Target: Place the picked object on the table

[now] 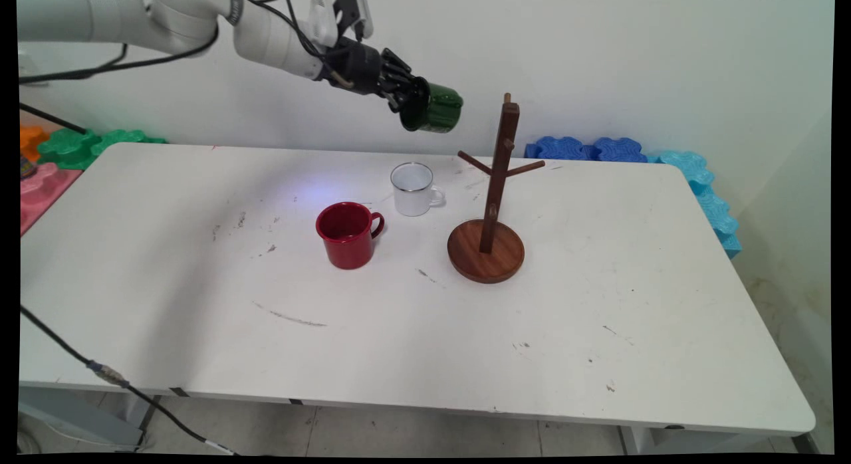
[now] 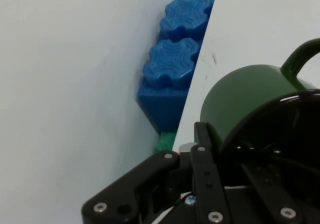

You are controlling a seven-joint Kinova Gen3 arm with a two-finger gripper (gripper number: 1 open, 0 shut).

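Note:
My gripper [image 1: 411, 105] hangs high over the back of the table, shut on the rim of a green mug [image 1: 435, 108] that lies on its side in the air. In the hand view the green mug [image 2: 245, 101] fills the right side, its handle [image 2: 300, 59] sticking out at the upper right, with one finger [image 2: 202, 149] pressed against its outer wall. A wooden mug tree [image 1: 495, 185] with bare pegs stands just right of the mug, a short gap away. Below on the table sit a white mug [image 1: 413, 189] and a red mug [image 1: 347, 234].
Blue foam blocks [image 1: 585, 149] lie along the wall behind the tree and run down the table's right edge [image 1: 715, 205]. The same blue foam blocks [image 2: 175, 64] show in the hand view. Green and pink foam pieces [image 1: 80, 145] sit off the table's left end. A black cable [image 1: 100, 371] crosses the near left corner.

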